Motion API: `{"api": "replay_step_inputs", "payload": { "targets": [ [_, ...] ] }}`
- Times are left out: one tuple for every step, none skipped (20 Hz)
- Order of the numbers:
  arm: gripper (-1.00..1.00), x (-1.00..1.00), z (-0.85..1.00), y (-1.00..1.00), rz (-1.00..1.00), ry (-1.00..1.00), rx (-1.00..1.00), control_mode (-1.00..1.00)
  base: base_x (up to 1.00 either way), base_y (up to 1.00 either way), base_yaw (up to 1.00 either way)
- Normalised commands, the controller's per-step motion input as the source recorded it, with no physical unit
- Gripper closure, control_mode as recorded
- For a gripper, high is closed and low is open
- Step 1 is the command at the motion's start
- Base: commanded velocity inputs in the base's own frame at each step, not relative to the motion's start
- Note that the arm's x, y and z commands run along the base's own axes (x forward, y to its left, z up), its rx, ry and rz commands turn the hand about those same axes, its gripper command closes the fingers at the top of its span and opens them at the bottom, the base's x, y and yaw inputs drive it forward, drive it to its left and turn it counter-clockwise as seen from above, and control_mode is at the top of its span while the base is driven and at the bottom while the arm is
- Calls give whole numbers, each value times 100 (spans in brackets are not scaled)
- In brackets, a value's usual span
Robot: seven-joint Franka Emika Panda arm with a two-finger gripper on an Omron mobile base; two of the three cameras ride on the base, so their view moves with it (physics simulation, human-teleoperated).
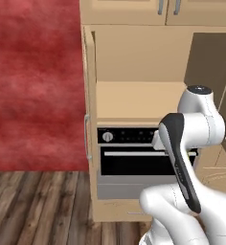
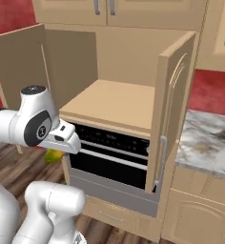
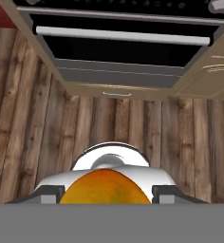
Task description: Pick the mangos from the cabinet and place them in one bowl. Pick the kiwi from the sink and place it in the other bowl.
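A yellow-orange mango (image 3: pixel 106 188) sits between my two fingertips, with my gripper (image 3: pixel 107 195) shut on it and pointing down at the wooden floor. From the right base view the mango (image 2: pixel 52 155) peeks out yellow-green under my hand, in front of the oven's left side. The cabinet (image 1: pixel 134 98) stands open above the oven, and its tan shelf (image 2: pixel 112 102) is bare. Its doors (image 2: pixel 174 109) are swung wide to both sides.
A black oven (image 1: pixel 134 153) with a steel handle sits under the shelf, with a grey drawer (image 3: pixel 118 76) below it. A marble counter (image 2: pixel 209 138) lies to the right. The open left door (image 1: pixel 89 100) juts out beside the red wall. Wooden floor (image 3: pixel 133 128) lies below.
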Motion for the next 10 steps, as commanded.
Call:
{"api": "replay_step_inputs", "payload": {
  "targets": [
    [100,0,0,0,0,0,0,100,-46,10,20],
    [100,0,0,0,0,0,0,100,-58,2,19],
    [100,0,0,0,0,0,0,100,-61,0,19],
    [100,0,0,0,0,0,0,100,-60,-3,20],
    [100,0,0,0,0,0,0,100,-39,-7,31],
    [100,0,0,0,0,0,0,100,-22,-9,44],
    [100,0,0,0,0,0,0,100,-9,-6,47],
    [100,0,0,0,0,0,0,100,0,-26,41],
    [100,0,0,0,0,0,0,100,0,-47,28],
    [100,0,0,0,0,0,0,100,0,-49,24]
  ]
}}
